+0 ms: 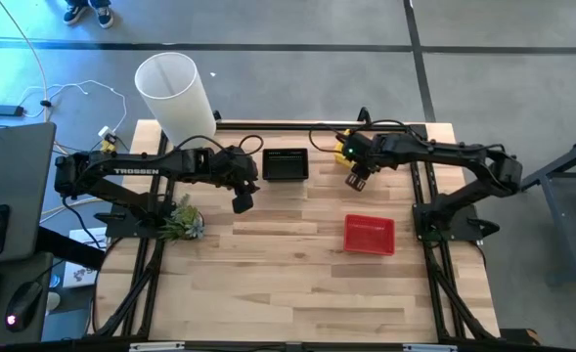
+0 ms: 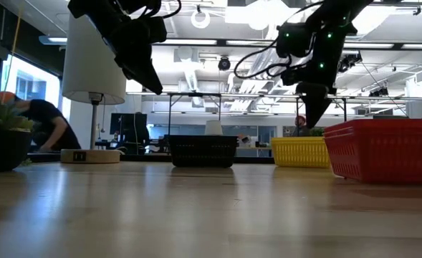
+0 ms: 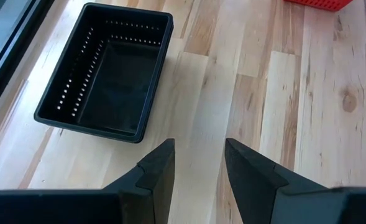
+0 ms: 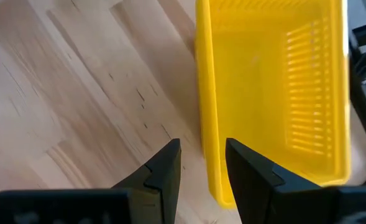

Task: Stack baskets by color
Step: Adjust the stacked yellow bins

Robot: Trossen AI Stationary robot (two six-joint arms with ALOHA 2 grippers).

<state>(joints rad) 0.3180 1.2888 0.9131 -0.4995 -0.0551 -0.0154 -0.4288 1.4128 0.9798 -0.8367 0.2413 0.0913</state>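
A black basket (image 1: 286,164) (image 3: 105,71) rests on its bottom at the table's far middle. A red basket (image 1: 369,235) (image 2: 382,149) stands right of centre. A yellow basket (image 4: 276,81) (image 2: 300,152) stands at the far right and is mostly hidden under my right arm in the high view. My left gripper (image 1: 242,200) (image 3: 198,158) hangs open above bare table, near and left of the black basket. My right gripper (image 1: 356,181) (image 4: 202,158) is open above the yellow basket's long wall, one finger over the table and one over the inside, clear of it (image 2: 316,118).
A tall white lamp (image 1: 175,93) (image 2: 92,64) stands at the far left corner. A small potted plant (image 1: 180,220) sits by the left arm's base. Bare wood fills the table's near half. A person (image 2: 49,125) bends over in the room beyond.
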